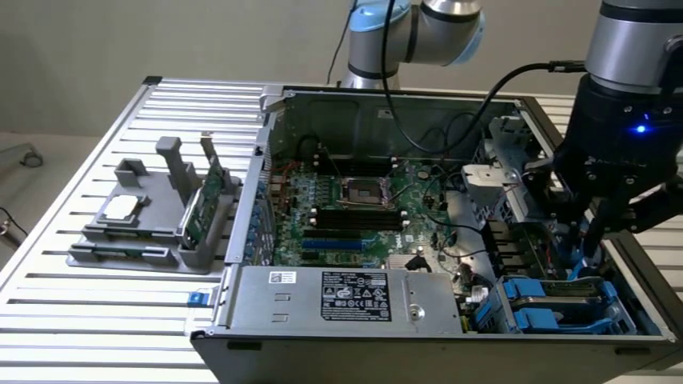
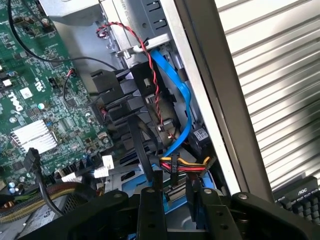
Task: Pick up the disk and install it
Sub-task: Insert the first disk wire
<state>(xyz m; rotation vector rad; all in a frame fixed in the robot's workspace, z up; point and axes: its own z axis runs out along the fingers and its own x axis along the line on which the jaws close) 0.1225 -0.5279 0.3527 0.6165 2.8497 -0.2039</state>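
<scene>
The fingers [image 2: 150, 212] stand apart, reaching down into the case [image 1: 353, 360] at the exterior view's near right corner. The disk [image 1: 565, 294] lies flat directly beneath them in that corner. No clamping contact is visible.

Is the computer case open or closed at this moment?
Open. The computer case has no side panel on top: its motherboard and power supply lie exposed, and the gripper reaches inside.

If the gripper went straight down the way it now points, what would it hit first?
Probably the silver-grey metal disk in its blue plastic frame, just below the gripper inside the open computer case; depth unclear.
</scene>
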